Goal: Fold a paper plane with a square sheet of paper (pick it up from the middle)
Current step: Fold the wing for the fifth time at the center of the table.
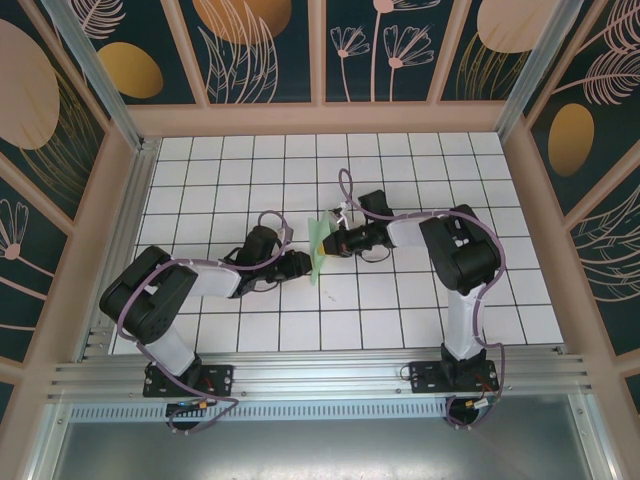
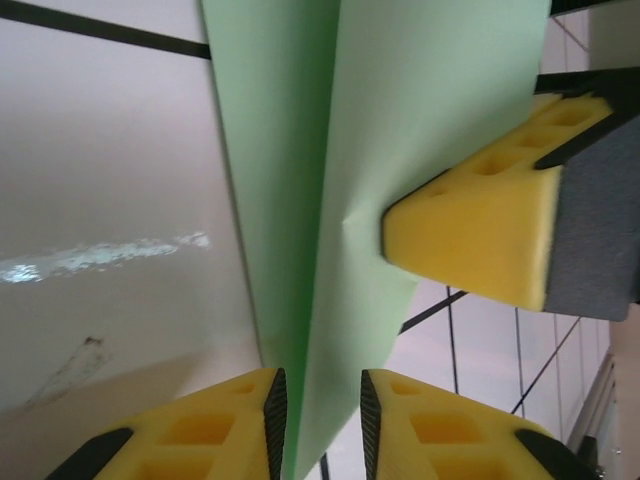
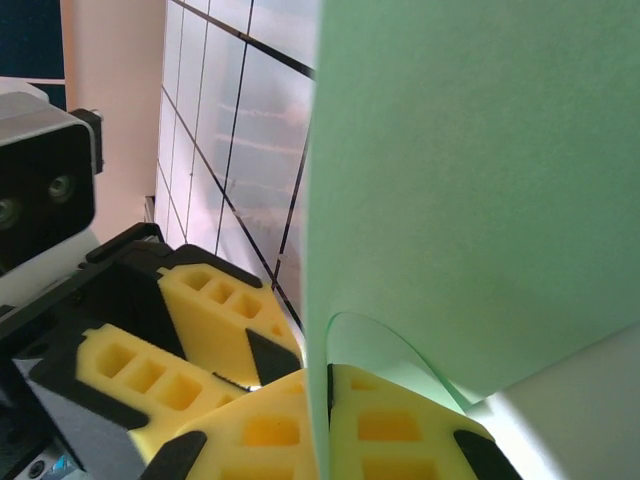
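The pale green sheet of paper (image 1: 319, 248) stands on edge above the middle of the table, folded along a centre crease (image 2: 330, 150). My right gripper (image 1: 330, 241) reaches in from the right and is shut on it, its yellow pads (image 3: 400, 420) pinching one layer (image 3: 480, 180). My left gripper (image 1: 306, 263) comes from the left. The paper's lower edge hangs between its two pads (image 2: 323, 390), close to the left pad (image 2: 270, 420), and a narrow gap shows on the right. The right gripper's finger (image 2: 470, 240) presses the paper from the far side.
The white gridded table (image 1: 400, 320) is ringed by a wooden frame with patterned wall panels (image 1: 260, 50). Both arm bases sit on the metal rail (image 1: 320, 380) at the near edge. The left gripper's fingers (image 3: 215, 310) lie right beside the right gripper's.
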### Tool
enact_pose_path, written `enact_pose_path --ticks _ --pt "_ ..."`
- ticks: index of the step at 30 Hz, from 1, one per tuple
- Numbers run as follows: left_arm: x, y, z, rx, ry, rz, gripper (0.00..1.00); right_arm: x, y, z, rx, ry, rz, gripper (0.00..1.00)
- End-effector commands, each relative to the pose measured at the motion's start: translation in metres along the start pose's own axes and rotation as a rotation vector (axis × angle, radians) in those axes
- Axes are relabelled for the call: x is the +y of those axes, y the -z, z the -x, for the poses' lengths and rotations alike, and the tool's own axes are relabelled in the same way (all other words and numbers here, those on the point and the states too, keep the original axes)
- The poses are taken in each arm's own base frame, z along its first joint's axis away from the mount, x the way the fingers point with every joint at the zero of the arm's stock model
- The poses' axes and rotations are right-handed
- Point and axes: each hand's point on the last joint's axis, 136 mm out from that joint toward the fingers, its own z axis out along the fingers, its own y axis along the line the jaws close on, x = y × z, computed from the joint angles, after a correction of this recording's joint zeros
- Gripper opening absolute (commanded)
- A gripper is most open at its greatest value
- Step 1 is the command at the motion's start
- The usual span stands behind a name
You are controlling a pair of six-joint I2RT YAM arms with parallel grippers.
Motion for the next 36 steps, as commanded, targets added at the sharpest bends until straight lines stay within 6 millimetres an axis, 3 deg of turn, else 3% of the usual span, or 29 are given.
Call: enact_pose_path --ticks 1,8,9,16,22,36 --pt "-0.009 -0.002 0.006 -0.015 0.014 -0.051 0.26 -0.002 -0.006 -0.001 0.020 0.040 0.027 0.04" --pt "-0.007 -0.007 0.007 -0.005 -0.015 -0.044 0.21 -0.006 -0.009 0.000 0.031 0.042 0.027 0.04" --pt "0.003 -0.011 0.002 0.013 -0.009 -0.016 0.21 -0.007 -0.009 0.001 0.030 0.042 0.026 0.04" --pt "0.012 -0.015 0.003 0.020 -0.017 0.027 0.24 -0.008 -0.010 0.000 0.032 0.039 0.037 0.04" --pt "0.009 -0.017 0.005 0.026 -0.037 0.028 0.26 -0.002 -0.008 0.001 0.031 0.049 0.053 0.06" --pt "0.032 -0.022 0.001 0.062 -0.037 0.147 0.21 -0.001 -0.005 0.009 -0.014 0.014 0.023 0.24"
